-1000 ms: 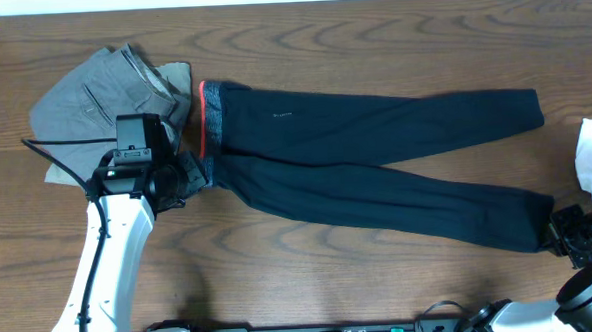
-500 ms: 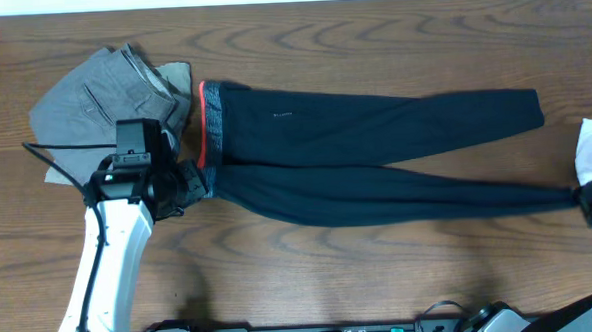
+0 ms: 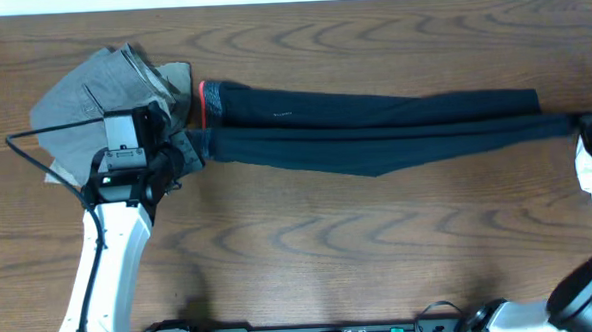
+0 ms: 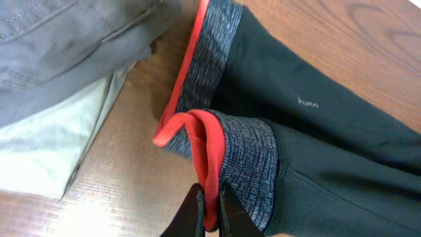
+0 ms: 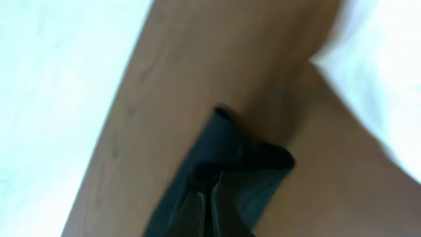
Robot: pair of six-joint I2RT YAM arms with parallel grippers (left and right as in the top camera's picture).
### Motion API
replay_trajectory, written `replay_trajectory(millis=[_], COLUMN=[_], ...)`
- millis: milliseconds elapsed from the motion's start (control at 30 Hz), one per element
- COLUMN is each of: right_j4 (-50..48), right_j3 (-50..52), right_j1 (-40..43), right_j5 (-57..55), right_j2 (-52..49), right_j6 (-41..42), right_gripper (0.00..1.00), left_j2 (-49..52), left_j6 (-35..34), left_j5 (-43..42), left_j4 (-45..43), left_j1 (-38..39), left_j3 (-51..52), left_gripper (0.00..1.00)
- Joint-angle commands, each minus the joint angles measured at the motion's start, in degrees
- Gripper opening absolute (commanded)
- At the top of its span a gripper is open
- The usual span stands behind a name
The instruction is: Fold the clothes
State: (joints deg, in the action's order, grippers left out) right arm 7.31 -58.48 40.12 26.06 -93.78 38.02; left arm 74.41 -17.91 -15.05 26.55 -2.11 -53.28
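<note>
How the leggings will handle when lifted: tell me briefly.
Probably floppy: the leggings sag midway between the left end effector at the waistband and the right end effector at the cuff. Likely light, since thin pinches carry them. The heathered knit may stretch when pulled.

We see the leggings stretched across the far half of the table, with the two legs side by side and touching, the waistband toward our left arm and the cuffs toward our right. Our left gripper pinches the near corner of the waistband, just beside the folded trousers at the far left. Our right gripper pinches the near leg's cuff at the right edge, with a loose cloth just in front of it.
</note>
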Motion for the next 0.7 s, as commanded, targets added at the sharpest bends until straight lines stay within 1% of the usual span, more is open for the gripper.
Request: replay_trajectory(millis=[0,300,567,667], right_j4=[-3.52,-3.96,-7.67,-7.8], right_j3=[-4.04,-13.44,-15.41,-15.41], right_j1=[-2.67,-6.29,-6.4,-6.45], right_j5=[4.26,4.22,2.62,1.9], right_j2=[-5.33,-18.05,-21.92,-22.14], right_j6=[3.76,4.81,4.81,4.79], right_gripper=[0.01,0.01,0.01,0.01], left_j2=[2.01,9.94,14.71,15.61], left_j6=[0.74,-0.44,-1.9,-1.9], left_j5=[-0.22,-2.51,-2.47,-2.25], left_j4=[-2.93,-15.17,-22.91,-24.28], left_j1=[-0.39,-0.17,-0.17,-0.17], left_j3=[-0.98,-0.98,-0.98,-0.98], left_gripper=[0.06,0.06,0.06,0.06])
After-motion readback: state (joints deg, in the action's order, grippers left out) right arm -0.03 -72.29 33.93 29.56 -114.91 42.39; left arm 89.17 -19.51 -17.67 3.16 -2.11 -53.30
